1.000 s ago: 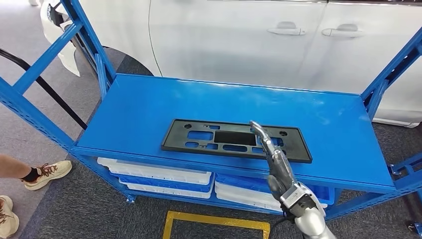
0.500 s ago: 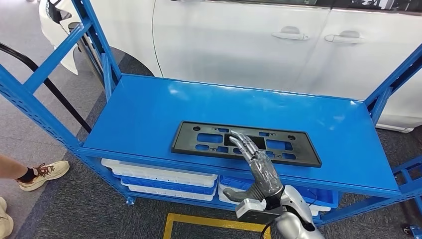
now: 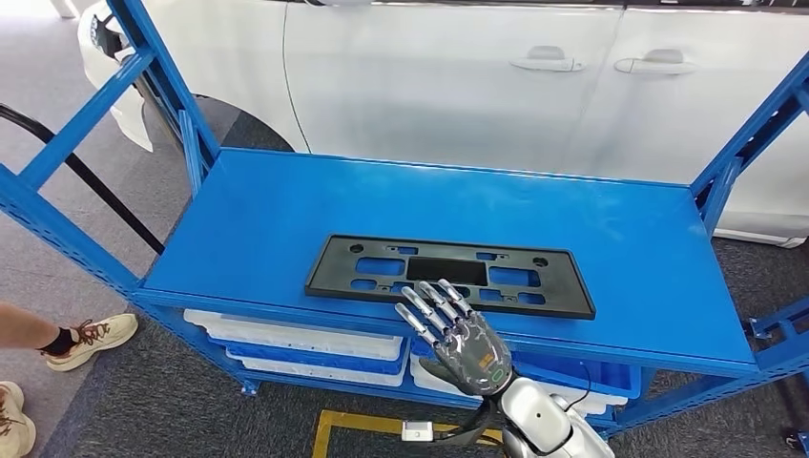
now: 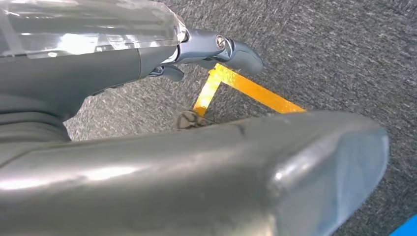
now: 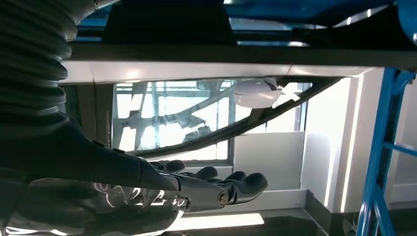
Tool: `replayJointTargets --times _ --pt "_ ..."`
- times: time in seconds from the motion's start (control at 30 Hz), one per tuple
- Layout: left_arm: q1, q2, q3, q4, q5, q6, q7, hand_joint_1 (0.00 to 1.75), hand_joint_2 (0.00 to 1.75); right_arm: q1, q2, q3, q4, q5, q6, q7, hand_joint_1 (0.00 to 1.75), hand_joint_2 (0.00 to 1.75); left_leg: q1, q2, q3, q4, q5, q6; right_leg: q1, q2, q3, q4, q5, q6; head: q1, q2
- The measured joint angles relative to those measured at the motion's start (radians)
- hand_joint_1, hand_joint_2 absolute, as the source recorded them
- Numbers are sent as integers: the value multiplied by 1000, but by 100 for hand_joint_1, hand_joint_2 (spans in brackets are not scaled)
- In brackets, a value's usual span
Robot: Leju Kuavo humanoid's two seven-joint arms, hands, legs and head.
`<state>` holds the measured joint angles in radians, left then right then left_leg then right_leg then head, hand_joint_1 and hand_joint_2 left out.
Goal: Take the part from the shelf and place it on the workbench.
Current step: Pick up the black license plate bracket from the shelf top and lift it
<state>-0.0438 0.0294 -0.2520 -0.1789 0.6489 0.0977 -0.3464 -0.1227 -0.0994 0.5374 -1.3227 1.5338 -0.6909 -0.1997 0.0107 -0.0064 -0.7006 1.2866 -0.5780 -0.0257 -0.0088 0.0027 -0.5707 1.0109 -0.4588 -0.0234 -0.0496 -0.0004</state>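
Shelving of blue-painted steel [image 3: 286, 205] stands against a white car [image 3: 477, 76], and the flat black rectangular plastic part with cut-out slots [image 3: 448, 274] lies on its top shelf, toward the front edge, a little to the 3 o'clock side of the middle. The right hand [image 3: 458, 336] hovers at the 6 o'clock side of the part, its back turned upward, its fingers [image 3: 429, 303] spread and reaching up over the shelf's front lip, their tips just overlapping the part's near edge; whether they touch it I cannot tell. It holds nothing. From the right wrist view the same hand [image 5: 162, 194] is open above the front edge of the blue shelf. The left hand [image 4: 162, 54] hangs over grey carpet with a strip of yellow floor tape [image 4: 246, 88]; whether it is spread or curled I cannot tell. White and blue plastic trays [image 3: 305, 343] are stacked on the lower shelf. At 9 o'clock, a person's beige sneaker [image 3: 91, 336] rests on the floor.
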Motion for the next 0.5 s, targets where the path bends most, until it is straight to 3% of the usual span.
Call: replayJointTargets --times 0.03,0.07,0.17,0.23,0.33,0.4,0.47,0.5 --pt "1 0 0 0 0 0 0 0 0 -8 7 6 17 6 0 8 0 175 0 0 -8 15 5 0 1 0 0 1 0 0 0 0" --pt "1 0 0 0 0 1 0 0 0 -17 14 13 31 8 0 14 0 175 0 0 4 -12 29 2 1 0 1 1 0 0 0 0" --pt "0 1 -1 0 0 3 -1 0 0 -44 33 29 61 9 0 24 0 175 -2 0 101 -212 118 15 4 2 4 4 -4 5 0 0" --pt "0 2 -1 0 0 3 -2 0 0 -56 41 36 74 8 0 25 0 175 -7 -1 127 -270 129 24 7 2 2 5 -4 13 0 0" --pt "1 1 -1 0 0 6 -3 0 0 -72 54 46 92 -1 -1 25 0 175 -5 0 128 -279 136 38 6 2 -1 10 -8 30 0 0" --pt "1 1 -1 0 0 9 -4 0 0 -89 66 51 107 -11 -2 26 0 175 0 3 129 -286 142 48 4 1 -30 72 -50 39 0 0" --pt "1 1 -1 0 0 12 -6 0 0 -105 80 56 129 -21 -3 28 0 175 -1 4 127 -286 142 52 2 1 -90 200 -112 45 0 0" --pt "2 1 -1 0 0 13 -7 0 0 -113 87 59 143 -25 -3 30 0 175 -1 4 126 -286 142 53 1 1 -117 255 -130 47 0 0"
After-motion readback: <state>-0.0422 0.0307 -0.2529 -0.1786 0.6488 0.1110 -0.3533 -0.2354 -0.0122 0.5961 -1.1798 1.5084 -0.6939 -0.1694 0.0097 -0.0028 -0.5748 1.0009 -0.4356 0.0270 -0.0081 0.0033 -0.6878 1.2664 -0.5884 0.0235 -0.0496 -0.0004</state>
